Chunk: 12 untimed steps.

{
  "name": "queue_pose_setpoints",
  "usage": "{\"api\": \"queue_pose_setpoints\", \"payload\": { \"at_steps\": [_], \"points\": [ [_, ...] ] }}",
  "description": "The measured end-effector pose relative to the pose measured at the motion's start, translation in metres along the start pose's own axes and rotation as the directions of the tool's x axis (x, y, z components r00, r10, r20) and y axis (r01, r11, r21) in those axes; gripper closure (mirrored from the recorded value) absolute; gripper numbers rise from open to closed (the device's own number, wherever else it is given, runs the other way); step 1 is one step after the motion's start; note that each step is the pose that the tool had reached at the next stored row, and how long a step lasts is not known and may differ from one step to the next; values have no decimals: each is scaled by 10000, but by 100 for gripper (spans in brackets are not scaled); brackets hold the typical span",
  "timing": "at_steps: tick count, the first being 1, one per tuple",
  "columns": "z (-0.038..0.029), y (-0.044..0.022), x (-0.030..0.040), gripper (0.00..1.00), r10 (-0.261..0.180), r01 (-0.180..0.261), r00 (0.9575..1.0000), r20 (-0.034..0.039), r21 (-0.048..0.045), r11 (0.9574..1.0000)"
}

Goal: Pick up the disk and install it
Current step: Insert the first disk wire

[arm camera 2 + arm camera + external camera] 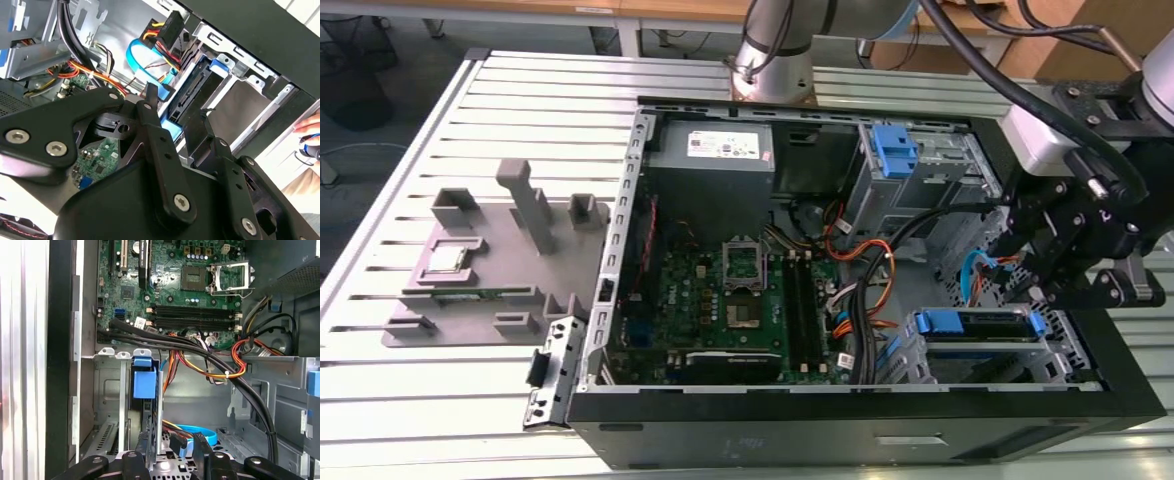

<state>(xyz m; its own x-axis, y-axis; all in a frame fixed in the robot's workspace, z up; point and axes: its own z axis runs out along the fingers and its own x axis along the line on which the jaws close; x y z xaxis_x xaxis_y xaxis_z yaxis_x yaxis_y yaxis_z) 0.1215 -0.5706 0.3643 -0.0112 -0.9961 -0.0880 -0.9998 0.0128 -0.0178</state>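
One slatted metal surface point(440, 400) carries an open computer case point(854, 440). Its circuit board point(720, 300) lies well off to the tool's side, toward the exterior view's left. The tool point(1074, 285) hangs over the case's drive corner. The disk point(981, 325) sits just under and beside it, lying in a metal bay with its blue rails showing. Whether the tool is released or clenched on the disk, I cannot tell.

My reading is that installing is the step in hand, with the disk largely in its bay. Any further push would call for keeping it square to the bay and clear of the wiring.

The exterior view gives the disk's place within the case. The first wrist view adds the disk's blue handle point(145, 382) ahead of the tool and an orange-and-black cable bundle point(215, 362) beyond it. The second wrist view shows a blue ribbon cable point(137, 55) near the tool, and what looks like a person's hand point(311, 125) outside the case.
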Motion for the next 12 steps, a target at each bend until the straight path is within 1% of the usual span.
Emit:
{"api": "queue_pose_setpoints", "payload": {
  "at_steps": [9,12],
  "points": [
    [43,-38,3,52,0,0,10000,1,0,10000],
    [50,-41,4,52,1,-1,10000,-2,0,10000]
  ]
}}
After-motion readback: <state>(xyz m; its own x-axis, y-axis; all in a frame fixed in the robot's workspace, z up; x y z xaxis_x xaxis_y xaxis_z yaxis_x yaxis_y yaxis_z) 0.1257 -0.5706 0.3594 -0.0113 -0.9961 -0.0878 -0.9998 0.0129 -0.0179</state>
